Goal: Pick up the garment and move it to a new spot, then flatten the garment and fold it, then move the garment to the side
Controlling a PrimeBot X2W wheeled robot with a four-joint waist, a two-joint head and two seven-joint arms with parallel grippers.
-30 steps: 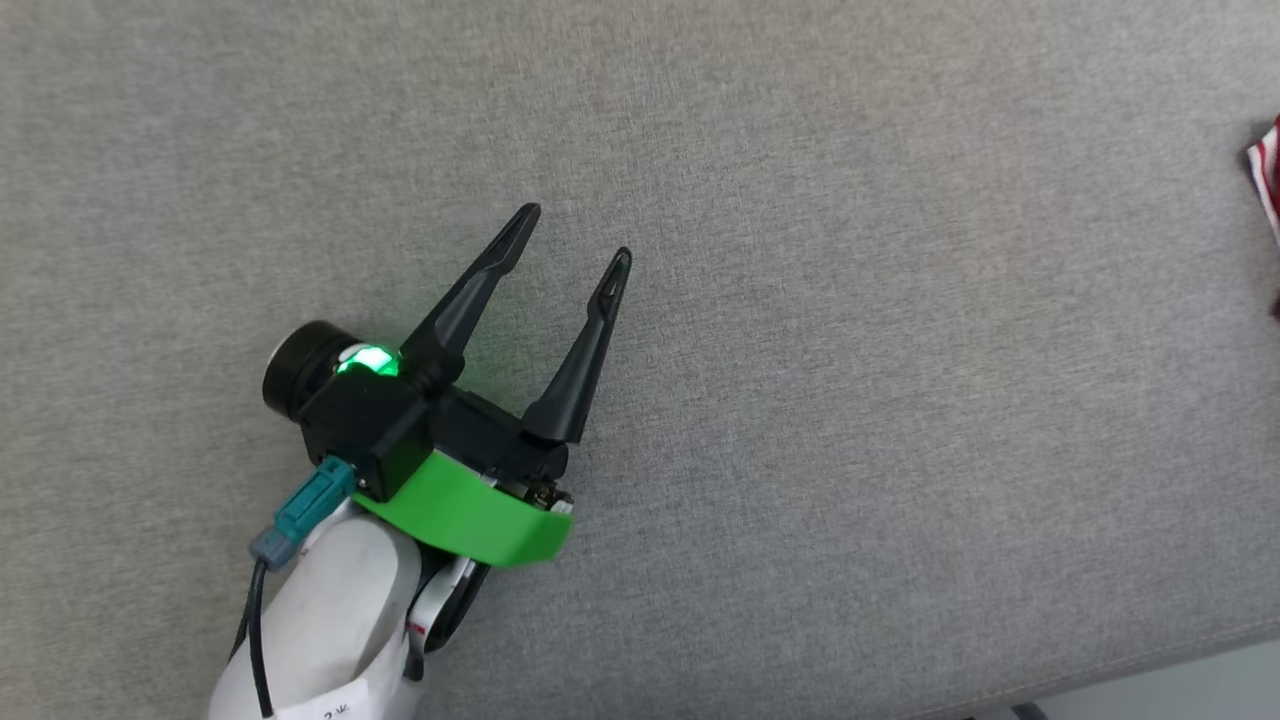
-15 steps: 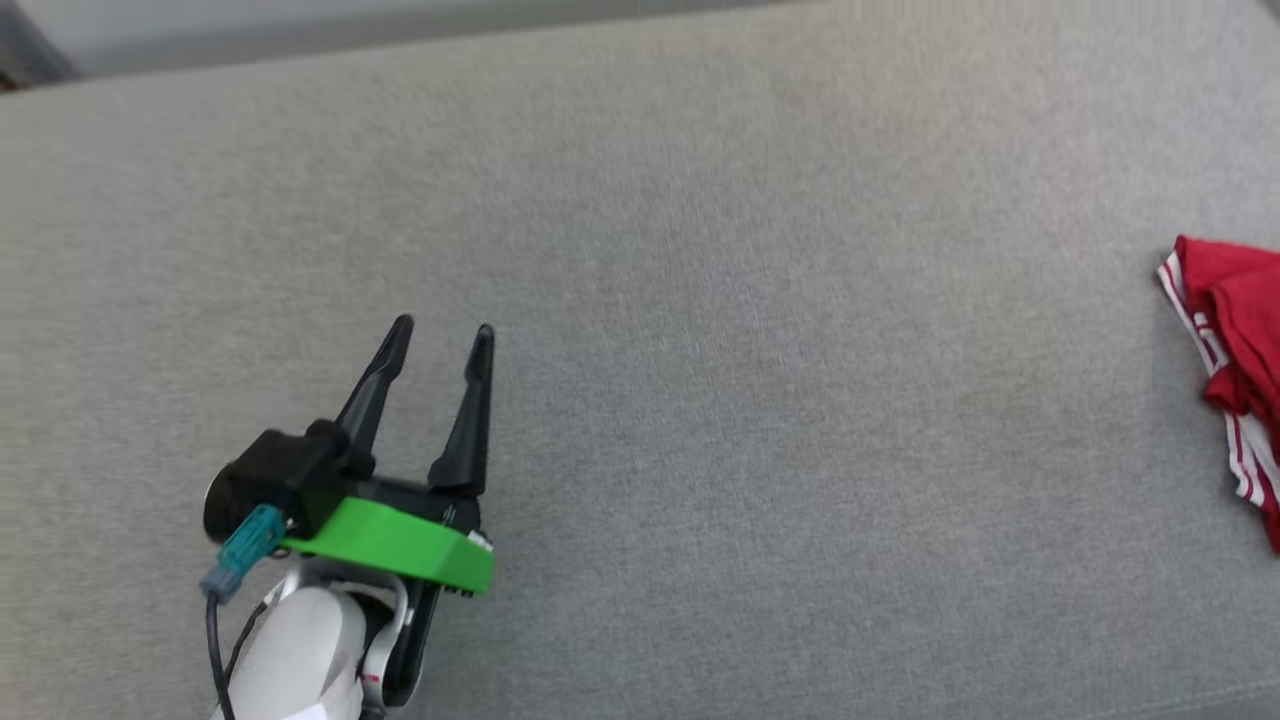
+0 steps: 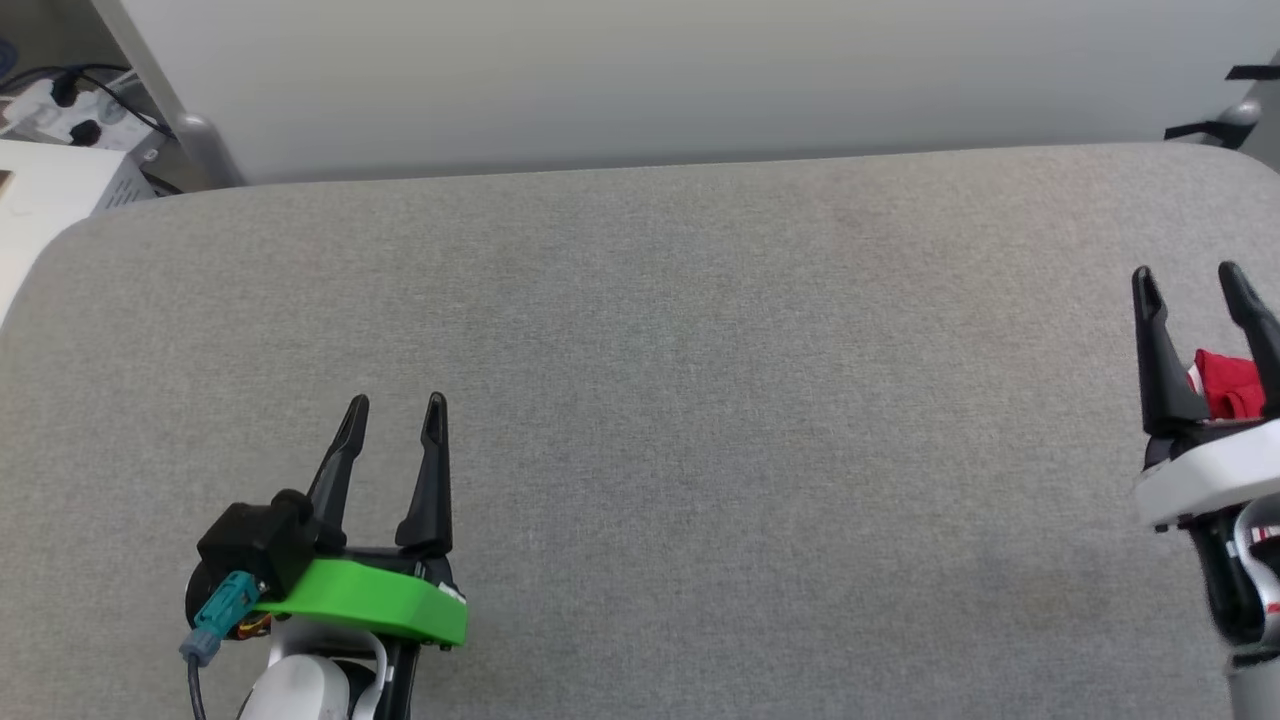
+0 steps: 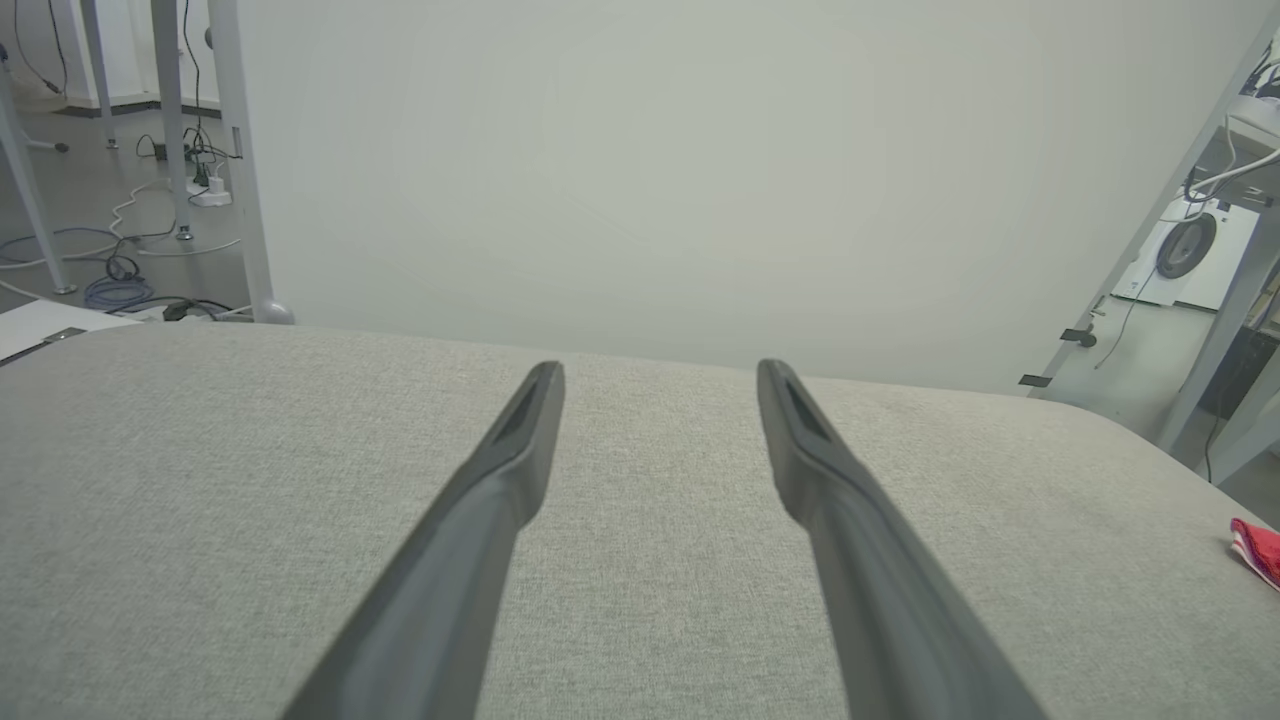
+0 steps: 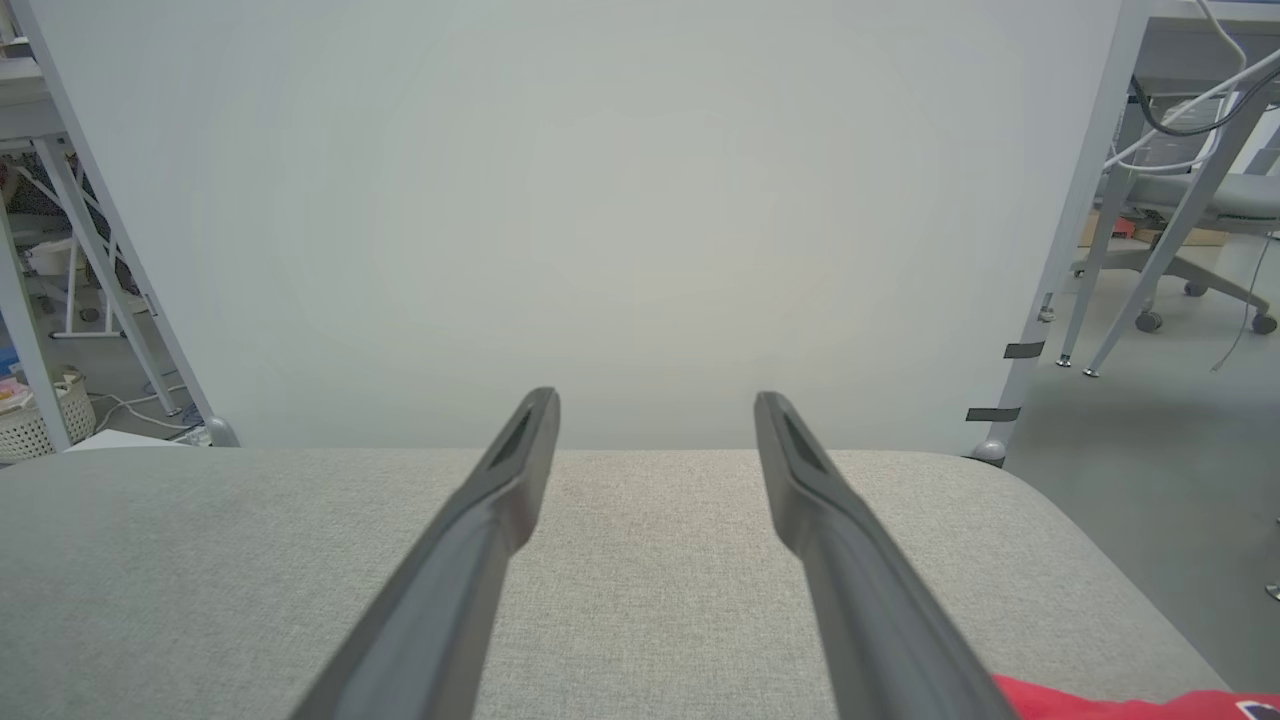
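Since half a second ago the head camera has tipped up, so the whole picture has shifted: the white panel (image 3: pixel 650 80) behind the grey padded table (image 3: pixel 700 400) is in shot now, and the right arm has come into the frame.

Starting on the left, the left gripper (image 3: pixel 397 400) sits at the lower left over bare grey fabric. Its two dark fingers are spread apart with nothing between them and nothing touching them. Its own wrist camera shows the same gap (image 4: pixel 659 368), plus a tiny corner of the red garment (image 4: pixel 1262 548) way off at the right edge, well apart from it.

The middle of the table is just plain fabric.

Over on the far right, the right gripper (image 3: pixel 1185 272) is also spread and holding nothing. The garment (image 3: pixel 1222 385) lies bunched on the table right by it and peeks out between the two fingers near their base. In the right wrist shot, the red cloth (image 5: pixel 1100 705) sits at the bottom edge just beside one finger, behind the tips (image 5: pixel 654 395). Can't tell if it actually touches.
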